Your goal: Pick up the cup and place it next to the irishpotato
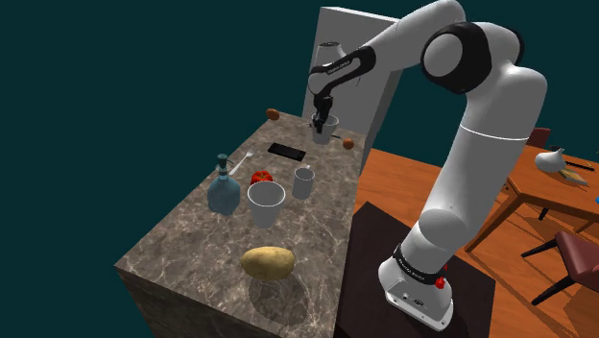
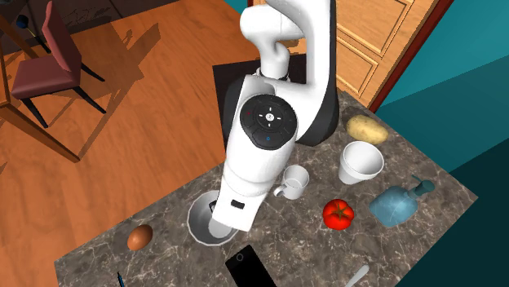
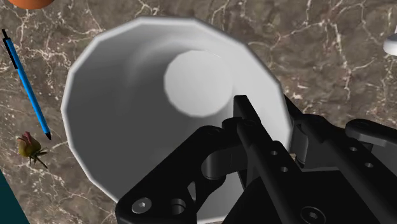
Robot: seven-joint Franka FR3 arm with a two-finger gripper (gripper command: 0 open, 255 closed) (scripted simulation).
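Note:
A plain white cup [image 1: 327, 128] stands at the far end of the marble table [image 1: 182, 245], partly hidden under the arm in the second exterior view [image 2: 202, 222]. My gripper [image 1: 322, 118] comes down on it from above. In the wrist view the gripper [image 3: 270, 121] is shut on the cup [image 3: 146, 95], one finger inside the rim and the other outside the wall. I cannot tell whether the cup rests on the table or hangs just above it. The brown potato [image 1: 267, 261] lies near the table's front end, far from the gripper [image 2: 367, 128].
Between the cup and the potato stand a second white cup [image 1: 266, 204], a small mug [image 1: 303, 181], a red tomato [image 1: 260, 178] and a blue bottle [image 1: 224, 192]. A black phone [image 1: 287, 151], a blue pen [image 3: 28, 83] and a brown egg-shaped thing [image 2: 139, 237] lie near the held cup.

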